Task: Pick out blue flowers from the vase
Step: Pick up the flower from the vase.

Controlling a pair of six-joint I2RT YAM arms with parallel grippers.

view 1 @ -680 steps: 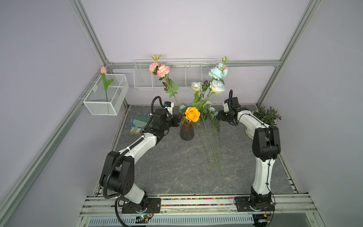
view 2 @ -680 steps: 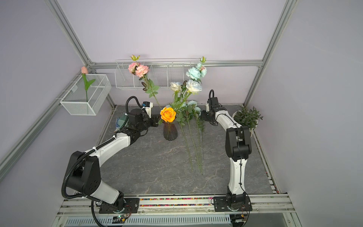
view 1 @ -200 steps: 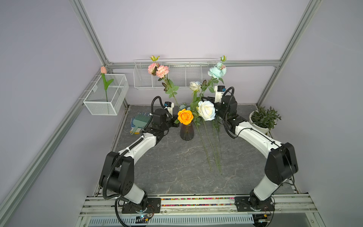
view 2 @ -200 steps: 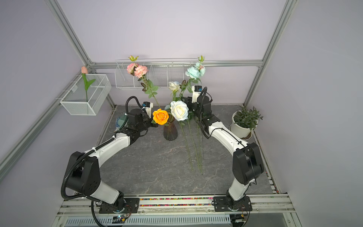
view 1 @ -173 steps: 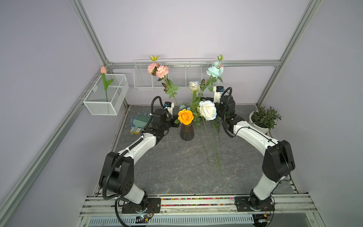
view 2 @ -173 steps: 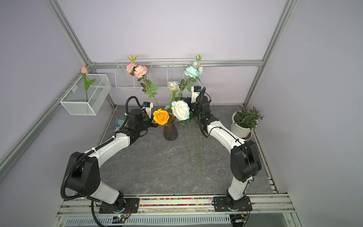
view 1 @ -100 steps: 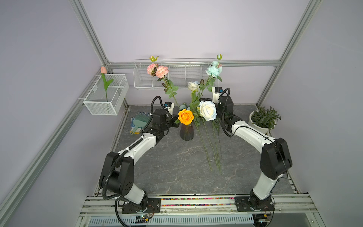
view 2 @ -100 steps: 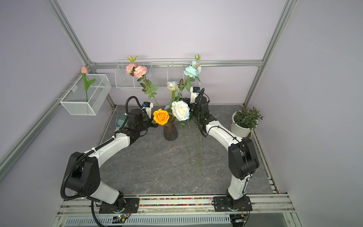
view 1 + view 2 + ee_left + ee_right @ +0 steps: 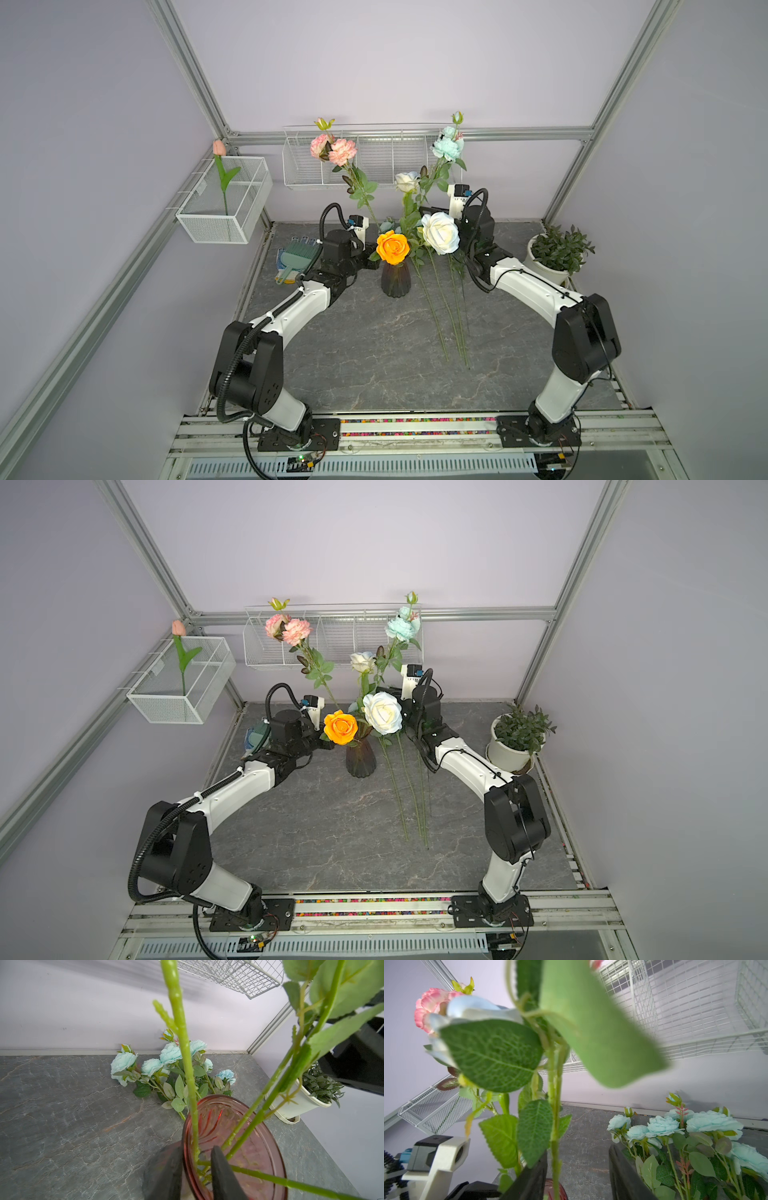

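The dark ribbed vase (image 9: 395, 283) (image 9: 360, 763) stands mid-table. My left gripper (image 9: 196, 1159) is shut on the vase's rim (image 9: 218, 1097), one finger inside and one outside. Flowers rise from it: an aqua head (image 9: 446, 146), a small white rose (image 9: 406, 181) and a large white rose (image 9: 440, 232). My right gripper (image 9: 578, 1151) is open among them, with a green stem (image 9: 555, 1142) standing between its jaws close to one finger. More blue flowers (image 9: 166, 1059) (image 9: 675, 1124) lie on the table behind the vase, and their stems (image 9: 451, 320) run toward the front.
An orange rose (image 9: 392, 248) and pink carnations (image 9: 334, 148) also stand in the vase. A white plant pot (image 9: 555, 257) sits at the back right. Wire baskets hang on the back wall (image 9: 361, 166) and the left wall (image 9: 226, 208). A glove and brush (image 9: 297, 257) lie behind my left arm.
My right gripper has edged left in among the stems, and the aqua head has leaned slightly left. The left arm has stayed on the vase. The right gripper has shut a little.
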